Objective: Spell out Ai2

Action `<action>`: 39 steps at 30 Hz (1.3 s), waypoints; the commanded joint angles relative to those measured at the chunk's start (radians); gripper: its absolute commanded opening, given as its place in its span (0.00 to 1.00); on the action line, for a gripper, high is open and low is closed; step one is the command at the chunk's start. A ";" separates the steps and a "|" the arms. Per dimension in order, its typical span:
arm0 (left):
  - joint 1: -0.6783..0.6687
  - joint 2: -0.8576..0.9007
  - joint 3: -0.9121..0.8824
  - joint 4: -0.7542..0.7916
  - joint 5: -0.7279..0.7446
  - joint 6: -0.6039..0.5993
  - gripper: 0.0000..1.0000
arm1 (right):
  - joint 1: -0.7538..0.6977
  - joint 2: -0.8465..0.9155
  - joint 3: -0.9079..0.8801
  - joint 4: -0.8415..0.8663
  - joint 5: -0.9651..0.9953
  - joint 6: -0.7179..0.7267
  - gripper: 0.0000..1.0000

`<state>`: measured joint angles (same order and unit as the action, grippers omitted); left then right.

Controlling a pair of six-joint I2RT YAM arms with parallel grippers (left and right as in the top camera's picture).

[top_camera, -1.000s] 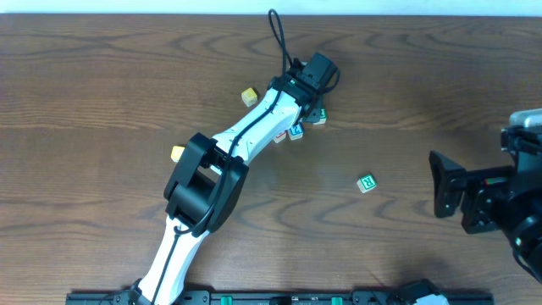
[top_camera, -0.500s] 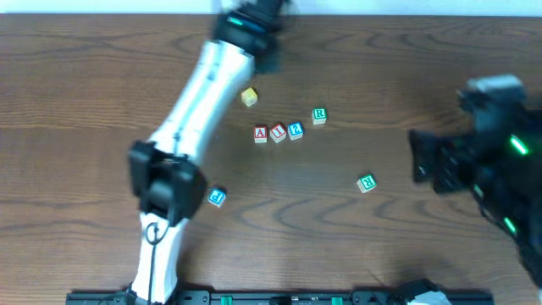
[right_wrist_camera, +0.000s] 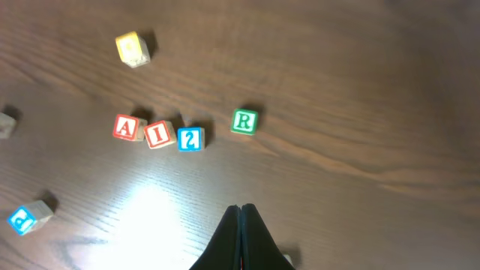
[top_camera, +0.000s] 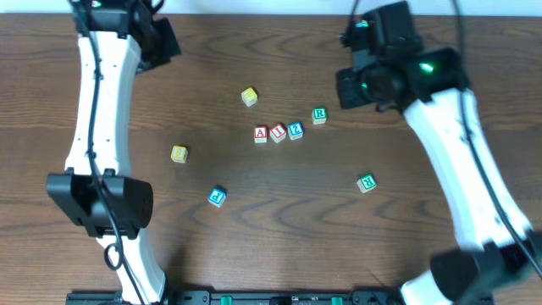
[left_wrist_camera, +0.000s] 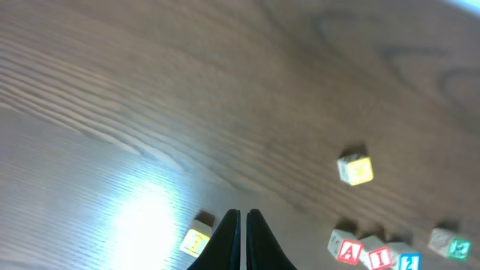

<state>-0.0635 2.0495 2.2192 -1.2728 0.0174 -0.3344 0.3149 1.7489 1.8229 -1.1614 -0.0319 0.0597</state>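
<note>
Three lettered blocks stand in a row at mid-table: a red A (top_camera: 261, 133), a red I (top_camera: 278, 134) and a blue 2 (top_camera: 295, 130). The right wrist view shows the same row, A (right_wrist_camera: 127, 127), I (right_wrist_camera: 158, 134), 2 (right_wrist_camera: 190, 139). My left gripper (left_wrist_camera: 244, 214) is shut with nothing in it, high over the far left of the table, well away from the row. Above the table's back right, my right gripper (right_wrist_camera: 240, 208) is also shut and holds nothing.
A green R block (top_camera: 319, 115) sits just right of the row. Loose blocks lie around it: a yellow one (top_camera: 249, 97) behind, another yellow one (top_camera: 179, 153) to the left, a blue one (top_camera: 218, 196) in front, a green one (top_camera: 366, 182) to the right.
The left arm swung off the block row to the far left. The right arm came in from the right edge to the back right. Both grippers have shut.
</note>
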 commanded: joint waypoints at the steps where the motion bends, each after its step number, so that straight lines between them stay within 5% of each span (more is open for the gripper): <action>1: -0.037 0.014 -0.102 0.031 0.055 0.035 0.06 | -0.030 0.087 -0.001 0.015 -0.060 -0.032 0.02; 6: -0.138 0.008 -0.267 0.121 0.031 0.072 0.06 | -0.085 0.196 -0.001 0.047 -0.137 -0.061 0.02; 22: -0.352 0.009 -0.597 0.338 0.057 -0.329 0.06 | -0.076 0.347 -0.036 0.101 -0.325 -0.084 0.02; 39: -0.294 0.010 -0.735 0.487 0.062 -0.342 0.06 | 0.012 0.380 -0.169 0.245 -0.209 -0.007 0.02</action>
<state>-0.3737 2.0552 1.4994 -0.7925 0.0937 -0.6594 0.3141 2.1193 1.6581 -0.9249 -0.3058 0.0132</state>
